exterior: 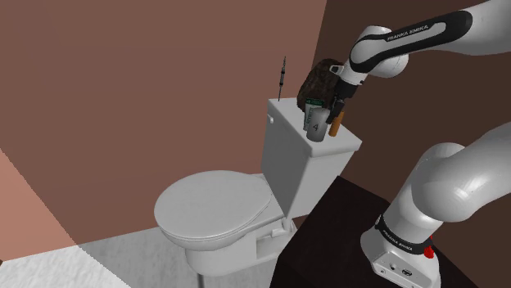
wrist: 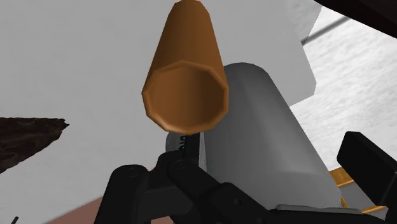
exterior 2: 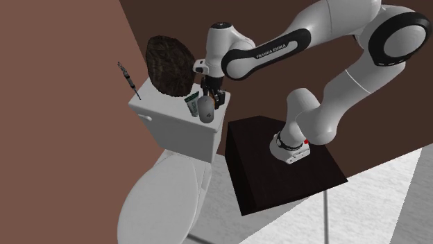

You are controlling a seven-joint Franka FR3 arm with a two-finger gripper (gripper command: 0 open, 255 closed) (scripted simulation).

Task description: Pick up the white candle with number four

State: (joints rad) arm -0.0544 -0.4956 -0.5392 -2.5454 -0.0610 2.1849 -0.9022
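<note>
so the candle [exterior: 315, 128] here is drawn light grey with a dark 4 on its side, and it's on the toilet tank lid [exterior: 282, 114], out toward the near edge at the shoulder view's right end. It looks like it's standing straight. The black pincer [exterior: 336, 105] is right down on top of it. From the wrist cam the grey body of the candle sits inside the pincer's reach, but honestly I can't tell if it's clamped on it or just loose around it

Right beside the candle, on its right in the shoulder view, there's an orange-brown cylinder [exterior: 334, 125]. It's upright too and looks like it's touching the candle. Just behind the candle there's a small green tube [exterior 2: 191, 105], and behind that a dark brown lumpy thing [exterior 2: 169, 66] up against the wall. A thin pen-like stick [exterior: 282, 79] pokes up at the far left end of the tank, well apart from the rest

toilet seat lid [exterior: 214, 204] is down, and the arm's base sits on a dark box [exterior 2: 277, 173] next to the toilet
</note>
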